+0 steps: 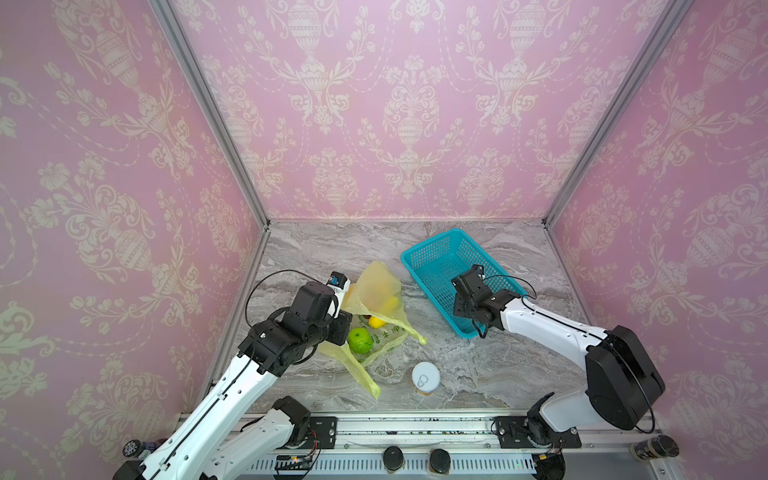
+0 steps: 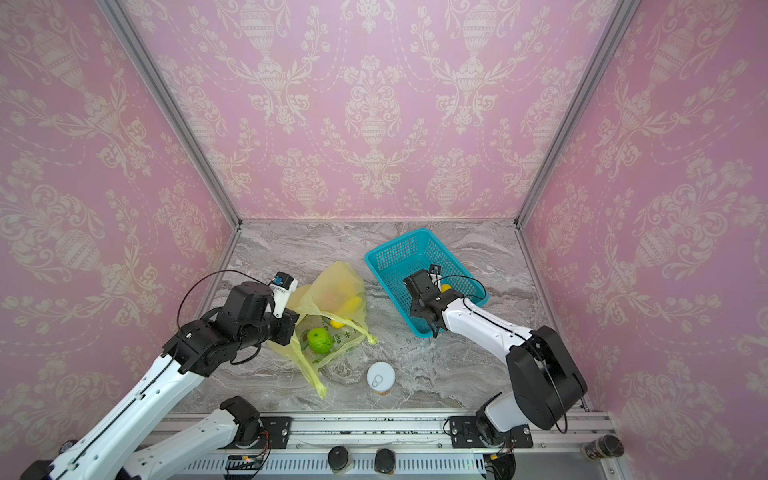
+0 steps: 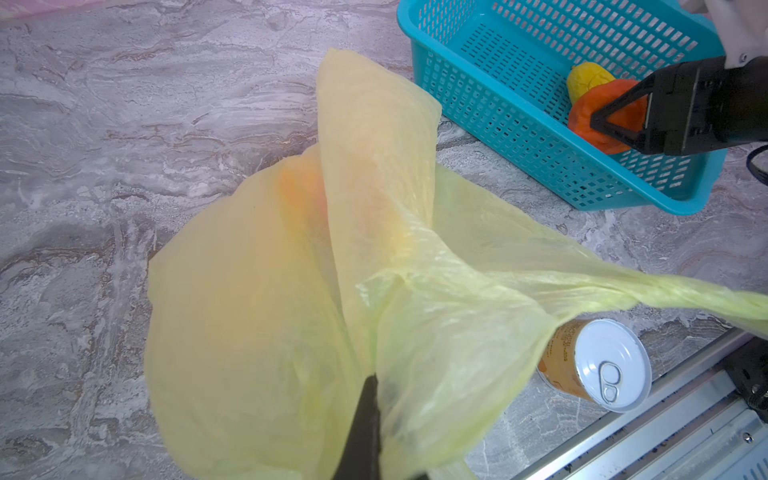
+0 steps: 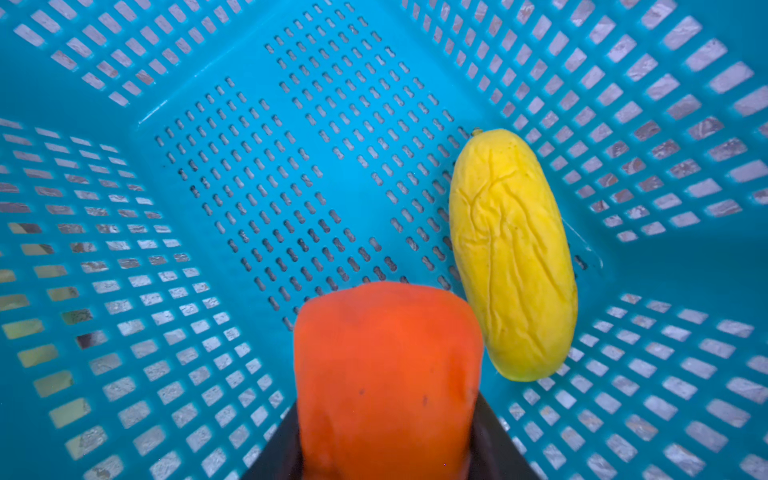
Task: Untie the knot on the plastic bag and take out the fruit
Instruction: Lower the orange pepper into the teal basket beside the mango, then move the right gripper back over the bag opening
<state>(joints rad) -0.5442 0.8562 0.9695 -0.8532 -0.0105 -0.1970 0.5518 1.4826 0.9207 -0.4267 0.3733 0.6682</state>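
Both top views put the thin translucent yellow-green plastic bag (image 1: 376, 291) (image 2: 332, 291) just left of centre on the grey marbled tabletop (image 1: 478, 365). Its upper part is hoisted into a peak. From up there the left gripper is buried under its own black wrist, so I turn to the left wrist view. At the bottom edge of that frame the left gripper (image 3: 372, 382) has its claw pressed together on a fold of the bag (image 3: 270, 311), and only one dark finger shows clearly.

Two loose handle strips (image 1: 413, 332) trail toward the lower part of the frame, well apart from each other. At the bag's open mouth lie a round green toy apple (image 1: 360, 340) (image 2: 320, 340) and a small yellow lemon (image 1: 377, 321) (image 2: 337, 323). Another yellow fruit (image 1: 390, 303) shows only dimly through the film. An orange-pink glow (image 3: 299, 195) behind the plastic is too blurred for me to name.

To the right of centre sits the teal mesh plastic basket (image 1: 432, 257) (image 2: 395, 257) (image 4: 291, 166). The right gripper (image 3: 602, 120) reaches into it, opening around a soft orange toy fruit (image 4: 386, 365) (image 3: 579, 118). That fruit fills the lower middle of the right wrist frame and covers the fingertips. Just beside it on the basket floor lies an elongated wrinkled yellow fruit (image 4: 513, 253) (image 3: 586, 79). Only a sliver of it (image 2: 445, 287) peeks past the arm in a top view.

A white-lidded can (image 1: 425, 378) (image 2: 380, 377) (image 3: 611, 365) stands near the front edge, partly tucked behind the bag in the left wrist view.
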